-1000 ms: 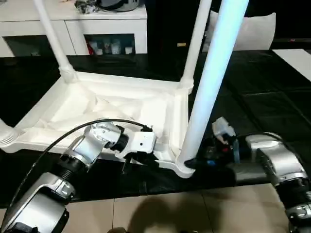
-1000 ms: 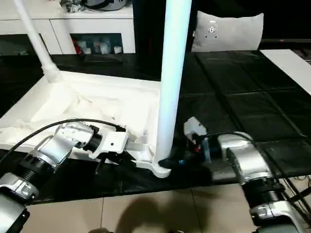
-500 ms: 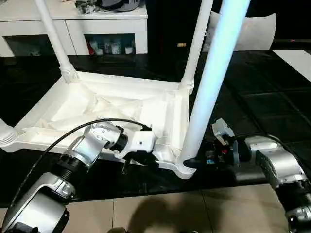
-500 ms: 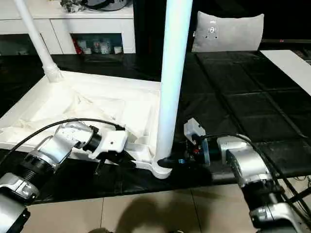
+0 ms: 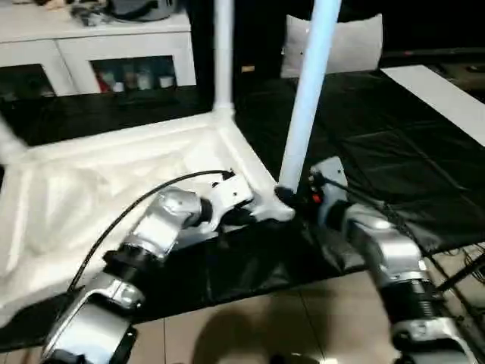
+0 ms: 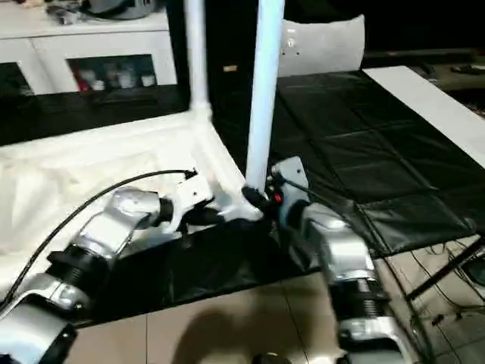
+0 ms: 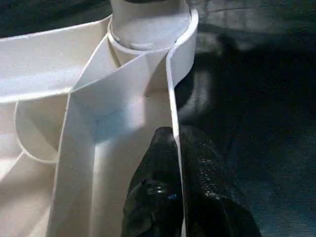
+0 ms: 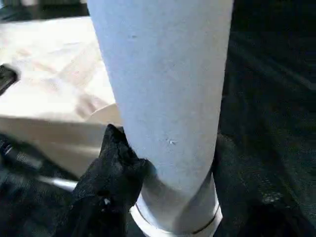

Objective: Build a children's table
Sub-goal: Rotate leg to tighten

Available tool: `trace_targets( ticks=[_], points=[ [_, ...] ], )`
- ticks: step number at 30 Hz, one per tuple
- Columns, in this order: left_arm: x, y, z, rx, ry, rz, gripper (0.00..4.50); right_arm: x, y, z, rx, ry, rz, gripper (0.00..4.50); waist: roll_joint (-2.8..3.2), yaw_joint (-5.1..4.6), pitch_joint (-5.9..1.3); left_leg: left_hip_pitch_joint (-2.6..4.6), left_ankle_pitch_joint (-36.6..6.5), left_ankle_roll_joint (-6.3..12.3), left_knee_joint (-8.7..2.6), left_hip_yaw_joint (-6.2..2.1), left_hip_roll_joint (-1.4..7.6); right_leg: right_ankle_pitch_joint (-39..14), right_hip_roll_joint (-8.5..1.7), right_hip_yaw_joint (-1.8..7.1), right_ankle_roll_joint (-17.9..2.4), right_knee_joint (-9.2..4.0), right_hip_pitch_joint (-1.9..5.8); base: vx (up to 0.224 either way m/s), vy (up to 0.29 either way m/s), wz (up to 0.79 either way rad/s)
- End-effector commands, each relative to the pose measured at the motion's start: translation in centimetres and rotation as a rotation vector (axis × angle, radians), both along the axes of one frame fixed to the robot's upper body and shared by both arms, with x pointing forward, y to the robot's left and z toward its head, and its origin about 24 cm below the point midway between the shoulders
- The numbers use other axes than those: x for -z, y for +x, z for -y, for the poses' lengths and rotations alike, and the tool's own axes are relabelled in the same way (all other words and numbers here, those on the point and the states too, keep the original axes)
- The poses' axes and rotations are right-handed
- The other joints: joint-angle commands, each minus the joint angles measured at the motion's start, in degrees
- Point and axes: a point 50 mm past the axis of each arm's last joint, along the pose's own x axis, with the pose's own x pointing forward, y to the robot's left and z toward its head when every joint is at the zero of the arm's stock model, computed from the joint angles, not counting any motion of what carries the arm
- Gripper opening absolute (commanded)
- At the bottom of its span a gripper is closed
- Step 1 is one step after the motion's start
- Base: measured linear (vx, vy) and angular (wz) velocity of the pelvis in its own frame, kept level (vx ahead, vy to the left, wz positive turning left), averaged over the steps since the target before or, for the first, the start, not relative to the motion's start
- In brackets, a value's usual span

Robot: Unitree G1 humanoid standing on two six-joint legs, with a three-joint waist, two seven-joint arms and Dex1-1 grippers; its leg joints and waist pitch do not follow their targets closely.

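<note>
Right wrist view hides one finger behind leg (image 8: pixel 163 98); right hand (image 8: pixel 148 197) seemingly clasps it.

Behind the work you had a white cabinet (image 5: pixel 114 45) with glass doors; small items stood behind the glass, too blurred to name. On its top lay a dark rounded object (image 5: pixel 140 9) and some clutter, not identifiable. A black sheet (image 5: pixel 356 152) covered the table top under the work, creased into squares, its near edge ending above pale floor tiles (image 5: pixel 250 334). A light grey cushion (image 6: pixel 322 45) leaned upright at the far side of the sheet, against a dark background. A white panel (image 5: pixel 439 95) lay flat at the sheet's right edge. You also had thin black rods or cables (image 6: pixel 447 265) crossing the floor at the right.
</note>
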Motion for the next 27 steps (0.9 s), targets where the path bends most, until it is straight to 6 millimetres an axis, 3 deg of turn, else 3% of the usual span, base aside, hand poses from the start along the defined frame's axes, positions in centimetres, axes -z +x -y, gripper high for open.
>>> trace_targets(
  ticks=[1,3,4,7,9,11,12,15,20,22,26,27],
  points=[
    [-0.6,-0.4,2.0,0.123,-0.002,0.056,0.0,0.3,0.2,0.5,0.06,-0.01,-0.017,2.63,0.05,0.59,-3.81,0.1,-16.5,2.82,-3.96,-0.37,0.55,-29.0,-3.03,2.09,-5.0,-5.39,2.53,0.0,0.0,0.0],
    [-0.7,-0.2,1.7,0.109,-0.006,0.071,0.0,0.2,0.1,0.8,0.054,-0.033,0.002,2.83,-0.06,1.23,-3.99,0.01,-14.5,2.97,-4.04,-0.23,0.81,-25.2,-3.05,2.49,-6.5,-4.82,2.77,0.0,0.0,0.0],
    [-0.7,-0.1,1.7,0.103,-0.009,0.076,0.0,0.2,0.0,0.8,0.058,-0.037,0.006,2.95,-0.04,1.8,-4.1,0.28,-13.1,3.18,-3.99,-0.01,1.04,-22.1,-3.0,2.87,-7.8,-4.38,2.53,0.0,0.0,0.0],
    [-0.8,0.1,1.3,0.091,-0.01,0.113,0.0,-0.1,-0.3,1.2,0.083,-0.009,0.003,3.09,-0.25,2.8,-4.43,-0.37,-7.7,3.92,-4.04,0.0,1.25,-14.1,-3.1,3.22,-10.0,-2.85,3.33,0.0,0.0,0.0],
    [-1.0,0.1,1.3,0.075,-0.035,0.123,0.0,-0.2,-0.7,1.4,0.065,-0.018,0.016,3.31,-0.45,3.19,-4.37,-0.43,-6.7,4.37,-3.92,0.15,1.16,-12.5,-3.2,3.35,-10.4,-2.64,3.46,0.0,0.0,0.0],
    [-1.1,0.1,1.3,0.054,-0.074,0.117,0.0,-0.4,-1.2,1.4,0.039,-0.022,0.034,3.55,-0.49,3.64,-4.26,-0.43,-6.5,4.64,-3.87,0.29,1.13,-13.0,-3.24,3.43,-9.9,-2.72,3.5,0.0,0.0,0.0],
    [-1.2,0.0,1.3,0.051,-0.104,0.104,0.44,-0.6,-1.5,1.6,0.031,-0.03,0.043,3.64,-0.53,3.69,-4.11,-0.53,-7.3,4.5,-3.98,0.31,1.04,-15.2,-3.25,3.38,-9.4,-2.96,3.45,0.0,0.0,0.0],
    [-1.3,-0.4,1.3,0.037,-0.157,0.08,0.62,-0.8,-2.4,1.9,-0.034,-0.061,0.039,3.95,-0.52,3.8,-3.88,-0.46,-9.6,3.47,-4.01,0.35,0.85,-21.4,-3.33,3.31,-7.3,-3.7,3.36,0.0,0.0,0.0],
    [-1.3,-0.8,0.6,0.013,-0.159,0.117,1.09,-0.8,-4.1,2.6,-0.143,-0.163,0.003,4.39,-0.6,3.87,-3.49,-0.33,-12.3,3.24,-4.25,0.18,0.99,-25.5,-3.0,3.11,-5.2,-4.29,3.08,0.0,0.0,0.0],
    [-1.6,-0.8,-0.5,-0.006,-0.145,0.135,1.15,-1.1,-4.2,2.9,-0.163,-0.139,-0.002,4.48,-0.21,3.76,-3.55,-0.32,-12.9,2.93,-4.18,0.08,0.75,-27.9,-3.05,2.95,-3.7,-4.71,3.01,0.0,0.0,0.0],
    [-2.3,-1.0,-2.0,-0.036,-0.138,0.148,1.15,-1.9,-4.0,2.6,-0.208,-0.075,0.024,4.48,-0.16,3.4,-3.66,-0.22,-13.3,2.79,-4.17,-0.07,0.92,-27.4,-3.04,2.82,-3.9,-4.6,2.88,0.0,0.0,0.0],
    [-2.7,-1.3,-3.2,-0.045,-0.11,0.144,1.15,-2.3,-3.7,2.0,-0.24,-0.039,0.045,4.48,-0.07,3.37,-3.72,-0.25,-13.0,2.59,-4.23,-0.14,1.04,-26.2,-3.0,2.86,-4.6,-4.3,2.9,0.0,0.0,0.0]
  ],
)
